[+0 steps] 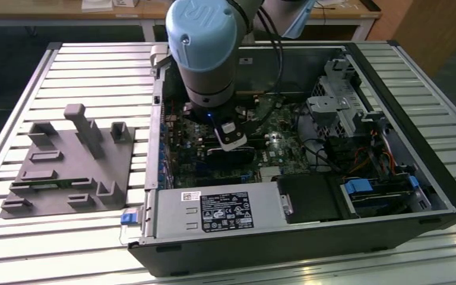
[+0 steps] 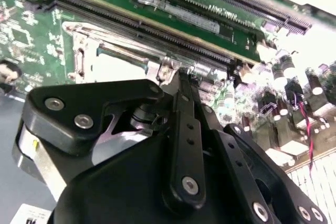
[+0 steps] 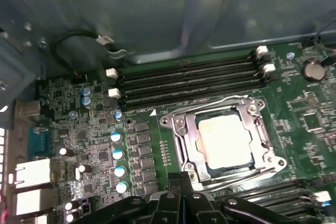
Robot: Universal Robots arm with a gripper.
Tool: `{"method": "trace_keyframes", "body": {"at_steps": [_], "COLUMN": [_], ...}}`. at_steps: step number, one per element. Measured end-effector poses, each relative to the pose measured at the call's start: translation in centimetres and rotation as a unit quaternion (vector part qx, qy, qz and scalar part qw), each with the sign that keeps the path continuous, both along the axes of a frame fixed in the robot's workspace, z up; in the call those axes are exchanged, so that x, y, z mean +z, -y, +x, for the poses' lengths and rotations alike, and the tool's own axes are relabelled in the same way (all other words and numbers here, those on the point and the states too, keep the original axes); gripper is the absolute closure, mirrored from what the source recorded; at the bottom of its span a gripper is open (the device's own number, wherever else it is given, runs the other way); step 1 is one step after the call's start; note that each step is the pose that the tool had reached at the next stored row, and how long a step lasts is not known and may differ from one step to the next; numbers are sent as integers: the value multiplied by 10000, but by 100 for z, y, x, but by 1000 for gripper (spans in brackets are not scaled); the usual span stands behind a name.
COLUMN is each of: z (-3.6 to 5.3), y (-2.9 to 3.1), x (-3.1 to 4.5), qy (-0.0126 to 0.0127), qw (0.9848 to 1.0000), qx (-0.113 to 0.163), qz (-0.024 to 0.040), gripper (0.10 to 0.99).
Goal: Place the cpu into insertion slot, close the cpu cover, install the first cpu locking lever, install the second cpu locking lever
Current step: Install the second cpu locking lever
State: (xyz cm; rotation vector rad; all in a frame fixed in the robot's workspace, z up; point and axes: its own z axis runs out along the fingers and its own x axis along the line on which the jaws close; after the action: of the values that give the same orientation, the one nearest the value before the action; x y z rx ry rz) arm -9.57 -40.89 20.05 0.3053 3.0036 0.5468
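Hovering low with fingers (image 3: 181,203) clenched on nothing at eight o'clock of the insertion slot (image 3: 223,140), where the cpu (image 3: 226,139) sits under the closed cpu cover (image 3: 181,142), the arm risks scraping board parts beside the slot by drifting sideways.

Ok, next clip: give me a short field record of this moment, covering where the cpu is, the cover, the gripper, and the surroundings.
cpu: seated in the insertion slot, pale metal top facing up
cpu cover: silvery frame lying down around the chip, which shows through its window
gripper: fingers shut together, nothing held, tips at the socket's edge in both wrist views
locking levers: state cannot be told
memory slots: long black rows beside the socket, at least one filled
setting: open computer case on a slatted table, grey fixture block on the exterior view's left
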Motion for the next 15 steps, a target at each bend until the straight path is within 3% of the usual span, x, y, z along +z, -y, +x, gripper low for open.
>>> {"method": "trace_keyframes", "body": {"at_steps": [8, 15], "z": [99, 248], "y": [-2, -45], "x": [60, 60], "qy": [0, 0], "qw": [9998, 9996], "qx": [-58, -68], "qz": [-198, -270], "gripper": [980, 980]}}
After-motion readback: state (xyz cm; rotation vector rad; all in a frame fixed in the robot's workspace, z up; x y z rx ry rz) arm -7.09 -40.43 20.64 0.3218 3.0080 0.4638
